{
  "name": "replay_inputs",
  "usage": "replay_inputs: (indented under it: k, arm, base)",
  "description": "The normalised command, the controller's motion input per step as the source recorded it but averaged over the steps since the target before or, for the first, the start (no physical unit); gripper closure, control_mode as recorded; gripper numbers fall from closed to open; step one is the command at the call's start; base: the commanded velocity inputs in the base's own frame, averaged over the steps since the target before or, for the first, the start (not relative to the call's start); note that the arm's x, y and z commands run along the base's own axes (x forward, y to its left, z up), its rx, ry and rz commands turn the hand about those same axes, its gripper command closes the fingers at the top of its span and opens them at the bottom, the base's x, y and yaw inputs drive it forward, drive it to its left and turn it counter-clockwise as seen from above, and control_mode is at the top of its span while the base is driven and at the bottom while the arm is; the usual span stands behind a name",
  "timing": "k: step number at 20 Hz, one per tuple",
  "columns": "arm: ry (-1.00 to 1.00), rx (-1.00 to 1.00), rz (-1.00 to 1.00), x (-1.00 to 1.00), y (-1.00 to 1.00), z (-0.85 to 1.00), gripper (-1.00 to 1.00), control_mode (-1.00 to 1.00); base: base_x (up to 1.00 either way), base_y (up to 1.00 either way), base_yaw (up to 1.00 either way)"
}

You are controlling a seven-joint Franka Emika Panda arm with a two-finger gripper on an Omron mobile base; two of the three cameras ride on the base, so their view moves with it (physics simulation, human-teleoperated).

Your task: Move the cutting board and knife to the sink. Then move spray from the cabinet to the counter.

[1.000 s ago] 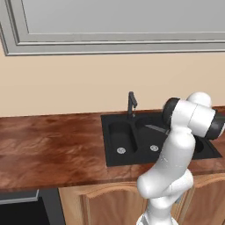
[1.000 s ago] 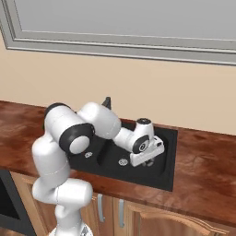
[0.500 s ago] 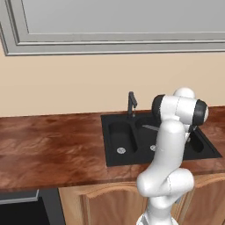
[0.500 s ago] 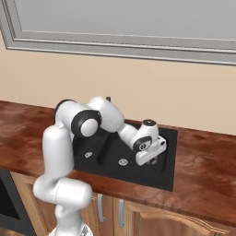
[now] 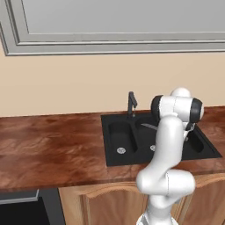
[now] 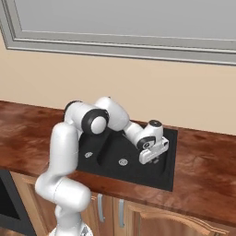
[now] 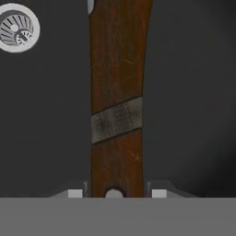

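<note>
Black sink (image 6: 168, 177) basin under the gripper (image 6: 154, 160), which clasps the knife (image 7: 117, 106) by its brown handle; blade cut off at hand view's top, drain (image 7: 17, 28) at upper left, both visible from the left base.

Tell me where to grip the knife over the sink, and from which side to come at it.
Grip the knife by its brown wooden handle, near the grey band, coming from above with one finger on each long side. The handle is long and narrow, so it fits across the jaws. The gripper already straddles it there, above the sink floor.
</note>
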Motion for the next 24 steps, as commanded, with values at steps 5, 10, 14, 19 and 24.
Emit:
replay_inputs:
  k: [5,10,14,19,24]
  arm:
    - [0.0,0.0,0.0,0.23,0.0,-0.33,1.0,-1.0]
    - [0.03,0.0,0.0,0.33,0.0,-0.25,1.0,-1.0]
    - [0.04,0.0,0.0,0.24,0.0,-0.35,1.0,-1.0]
    - [0.09,0.0,0.0,0.08,0.0,-0.31,1.0,-1.0]
    - [0.11,0.0,0.0,0.0,0.0,-0.33,1.0,-1.0]
  base:
    - [0.0,0.0,0.0]
    - [0.0,0.0,0.0]
    - [0.0,0.0,0.0]
    - [0.0,0.0,0.0]
    - [0.0,0.0,0.0]
